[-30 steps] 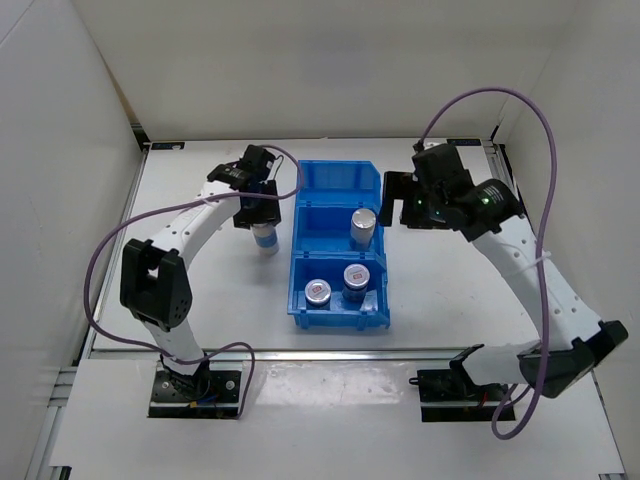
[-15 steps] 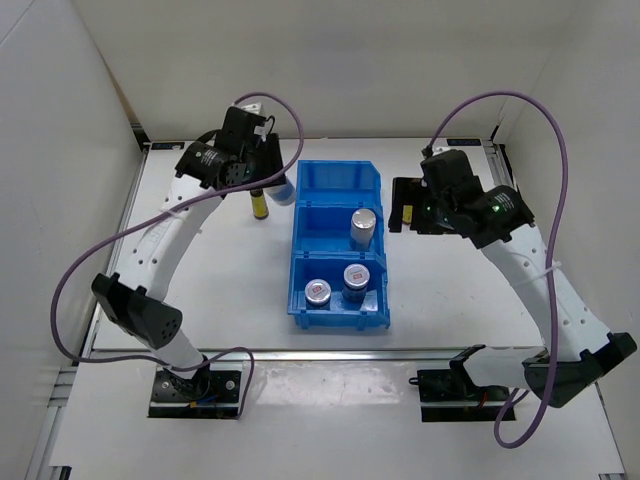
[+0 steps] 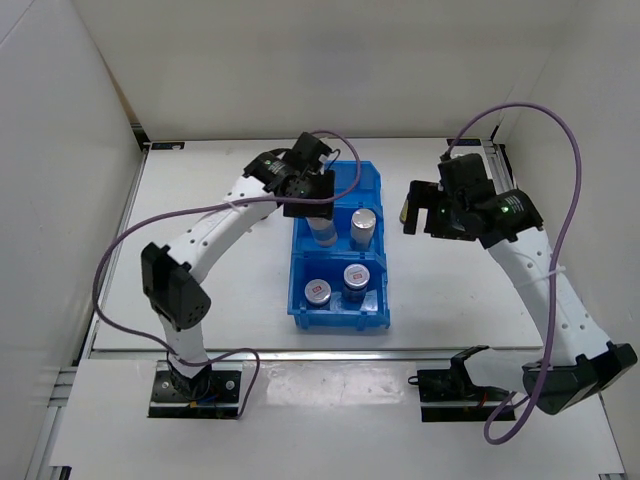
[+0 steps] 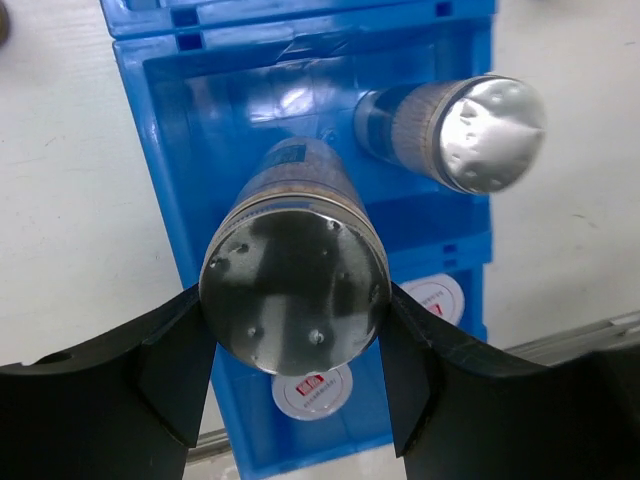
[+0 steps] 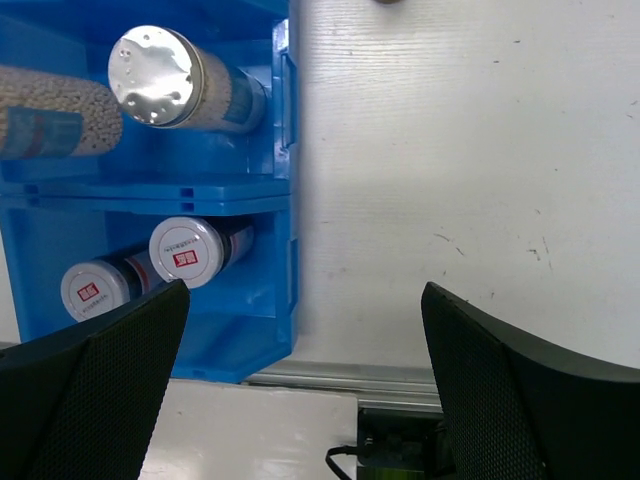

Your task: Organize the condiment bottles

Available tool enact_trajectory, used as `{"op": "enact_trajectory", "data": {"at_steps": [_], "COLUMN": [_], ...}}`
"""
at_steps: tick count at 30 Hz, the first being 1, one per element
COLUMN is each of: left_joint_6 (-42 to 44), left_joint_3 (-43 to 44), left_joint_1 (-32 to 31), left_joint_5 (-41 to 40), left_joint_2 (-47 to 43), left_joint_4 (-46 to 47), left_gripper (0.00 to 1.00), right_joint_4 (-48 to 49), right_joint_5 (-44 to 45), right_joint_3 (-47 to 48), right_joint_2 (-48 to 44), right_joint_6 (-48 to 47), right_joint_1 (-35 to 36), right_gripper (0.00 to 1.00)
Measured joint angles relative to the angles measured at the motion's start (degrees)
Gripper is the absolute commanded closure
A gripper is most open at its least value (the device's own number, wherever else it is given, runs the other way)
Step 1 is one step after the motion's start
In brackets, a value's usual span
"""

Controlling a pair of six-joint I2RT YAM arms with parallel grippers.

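Observation:
My left gripper is shut on a silver-topped shaker. It holds the shaker upright above the middle compartment of the blue bin. The second shaker stands just right of it and also shows in the left wrist view. Two white-lidded jars sit in the front compartment. My right gripper is open and empty over bare table right of the bin. A sliver of a yellow bottle shows at its fingers. The other yellow bottle is hidden.
The bin's far compartment holds nothing I can see. White walls enclose the table on three sides. A metal rail runs along the near edge. The left arm's cable loops over the left half of the table.
My left gripper has carried the shaker from the table left of the bin to above the middle compartment. My right gripper has drifted slightly right and stayed open.

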Motion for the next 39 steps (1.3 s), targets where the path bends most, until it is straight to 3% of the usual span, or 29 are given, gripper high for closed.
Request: {"op": "enact_trajectory", "data": {"at_steps": [6, 7, 8, 12, 14, 19, 23, 27, 32, 34, 35, 36, 39], "left_joint_6": [-0.4, -0.4, -0.5, -0.6, -0.8, -1.0, -1.6, -2.2, -2.2, -2.2, -2.4, -2.4, -2.3], "left_joint_3": [-0.1, -0.1, -0.2, -0.2, -0.2, -0.1, 1.4, 3.6, -0.3, -3.5, -5.8, -7.6, -12.2], "left_joint_1": [0.1, 0.2, 0.2, 0.1, 0.0, 0.0, 0.0, 0.0, 0.7, 1.6, 2.6, 3.7, 7.2], "left_joint_5": [-1.6, -1.8, -2.1, -3.1, -3.4, -3.5, -3.3, -4.2, -6.7, -7.3, -7.6, -7.9, -9.0], "left_joint_2": [6.5, 7.4, 8.1, 9.7, 9.8, 9.8, 9.8, 7.5, -4.7, -11.1, -14.8, -17.4, -22.4], "left_joint_4": [-0.2, -0.2, -0.2, -0.2, 0.1, 0.8, -0.3, -0.6, -0.4, -0.6, -0.4, -0.6, -1.2], "left_gripper": [0.48, 0.43, 0.32, 0.14, 0.10, 0.00, 0.00, 0.00, 0.00, 0.00, 0.00, 0.00, 0.00], "right_joint_4": [0.0, -0.1, 0.1, 0.6, 0.9, 3.6, 7.4, 11.0, 15.2, 16.9, 17.4, 17.6, 17.1], "right_joint_5": [-1.0, -1.3, -1.5, -3.8, -6.4, -15.4, -21.4, -24.9, -27.1, -27.8, -27.9, -27.9, -24.8], "right_joint_3": [-1.7, -2.1, -3.0, -8.1, -12.2, -21.7, -27.1, -29.2, -29.6, -30.3, -30.4, -30.5, -30.0], "right_joint_2": [-3.2, -3.6, -4.0, -4.7, -4.7, -2.7, 1.2, 5.4, 9.0, 10.3, 11.0, 11.6, 11.6], "right_joint_6": [-0.8, -0.8, -0.7, 0.8, 1.4, 2.5, 2.8, 2.5, 2.6, 2.6, 2.7, 3.0, 3.4], "right_joint_1": [-2.1, -2.4, -2.8, -4.5, -6.2, -9.6, -10.1, -10.0, -9.3, -8.7, -8.4, -8.0, -7.3], "right_gripper": [0.00, 0.00, 0.00, 0.00, 0.00, 0.20, 0.32, 0.52, 0.56, 0.56, 0.50, 0.35, 0.17]}}
